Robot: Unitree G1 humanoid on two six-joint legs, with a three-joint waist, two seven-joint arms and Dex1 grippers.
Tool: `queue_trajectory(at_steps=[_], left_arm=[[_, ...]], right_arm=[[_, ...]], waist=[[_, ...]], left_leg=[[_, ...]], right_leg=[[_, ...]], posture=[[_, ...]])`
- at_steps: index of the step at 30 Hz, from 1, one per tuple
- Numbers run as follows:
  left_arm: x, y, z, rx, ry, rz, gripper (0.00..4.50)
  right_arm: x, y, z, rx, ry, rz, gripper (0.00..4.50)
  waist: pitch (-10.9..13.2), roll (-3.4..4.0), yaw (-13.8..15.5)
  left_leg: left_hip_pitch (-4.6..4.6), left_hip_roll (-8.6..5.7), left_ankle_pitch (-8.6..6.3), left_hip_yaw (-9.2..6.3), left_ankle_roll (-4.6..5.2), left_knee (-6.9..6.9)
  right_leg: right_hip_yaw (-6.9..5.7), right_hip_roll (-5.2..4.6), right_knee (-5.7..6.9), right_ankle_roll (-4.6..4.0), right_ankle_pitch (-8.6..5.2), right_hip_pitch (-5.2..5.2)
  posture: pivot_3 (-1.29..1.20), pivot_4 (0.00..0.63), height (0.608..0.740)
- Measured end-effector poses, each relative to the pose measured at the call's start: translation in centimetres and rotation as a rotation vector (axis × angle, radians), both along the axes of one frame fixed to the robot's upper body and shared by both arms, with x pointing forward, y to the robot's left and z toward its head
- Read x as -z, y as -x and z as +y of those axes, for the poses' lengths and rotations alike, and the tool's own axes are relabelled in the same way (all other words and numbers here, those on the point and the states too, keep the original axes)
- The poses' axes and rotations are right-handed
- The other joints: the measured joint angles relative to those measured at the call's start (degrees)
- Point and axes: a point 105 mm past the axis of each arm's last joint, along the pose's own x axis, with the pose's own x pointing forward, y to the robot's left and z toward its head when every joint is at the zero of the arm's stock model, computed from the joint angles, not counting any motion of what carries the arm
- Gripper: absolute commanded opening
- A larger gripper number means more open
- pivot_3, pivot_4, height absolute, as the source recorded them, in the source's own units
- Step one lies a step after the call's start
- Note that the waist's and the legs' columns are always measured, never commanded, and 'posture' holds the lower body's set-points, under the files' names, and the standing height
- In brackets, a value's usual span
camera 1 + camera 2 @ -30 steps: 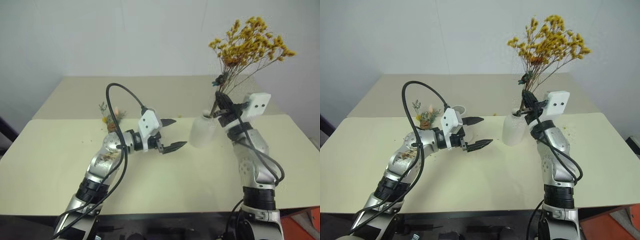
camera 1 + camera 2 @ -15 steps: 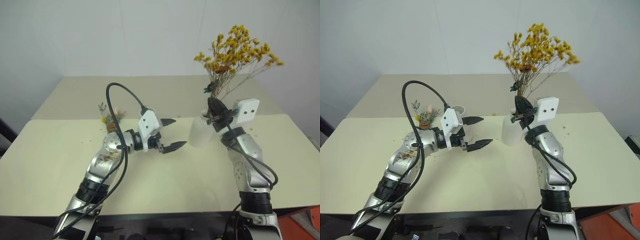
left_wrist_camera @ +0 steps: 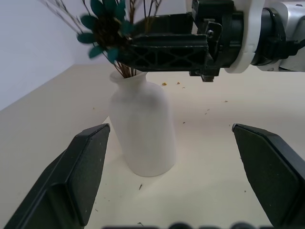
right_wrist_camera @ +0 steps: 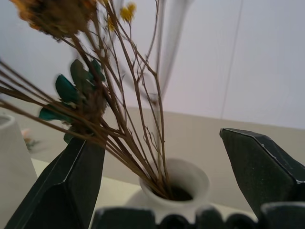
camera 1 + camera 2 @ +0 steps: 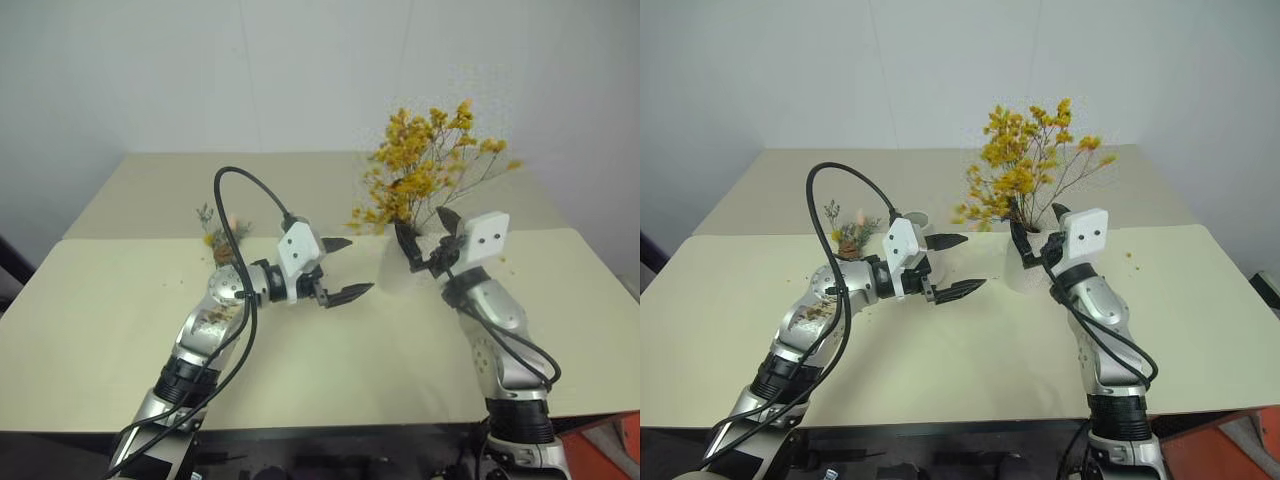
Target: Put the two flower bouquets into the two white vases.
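A: At table centre, yellow bouquet point(image 5: 1025, 175) stands in the bulbous white vase point(image 3: 143, 131), tipping toward ten o'clock. Why?
B: Right claw point(image 5: 1037, 238) gapes wide, gripping nothing; left claw point(image 5: 945, 265) wide, empty.

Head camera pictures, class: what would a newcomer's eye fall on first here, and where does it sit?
The bushy yellow flower bunch stands out first, its stems down in the round white vase near the table's middle. The right gripper sits by the vase's neck with fingers apart. Behind the left gripper, also open, a smaller bunch lies on the table.
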Motion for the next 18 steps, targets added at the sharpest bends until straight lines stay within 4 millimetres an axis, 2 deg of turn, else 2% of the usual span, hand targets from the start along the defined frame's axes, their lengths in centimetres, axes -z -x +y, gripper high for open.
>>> queue_trajectory(at_steps=[5,10,18], left_arm=[[0.0,0.0,-0.1,0.005,0.004,0.001,4.50],[0.0,0.1,-0.2,0.011,0.005,-0.001,4.50],[0.2,0.0,0.2,-0.001,-0.005,-0.001,4.50]], right_arm=[[0.1,-0.2,-1.5,0.082,0.003,0.059,4.47],[-0.8,0.6,-1.7,0.087,0.063,0.068,4.47],[-0.1,4.0,-2.4,0.014,0.183,0.137,4.47]], waist=[[0.0,0.00,-0.1],[0.0,0.00,0.0],[0.0,-0.01,0.1]], left_leg=[[0.00,0.00,0.00,0.01,0.00,-0.01],[0.00,0.00,0.00,0.00,0.00,0.00],[0.02,0.00,0.00,0.00,0.00,0.02]], right_leg=[[0.01,0.00,-0.02,0.00,0.00,0.00],[0.01,0.00,-0.02,0.00,0.00,0.01],[0.00,0.00,-0.04,0.01,-0.01,0.08]], posture=[[0.00,0.150,0.740],[0.00,0.150,0.740],[0.00,0.150,0.740]])
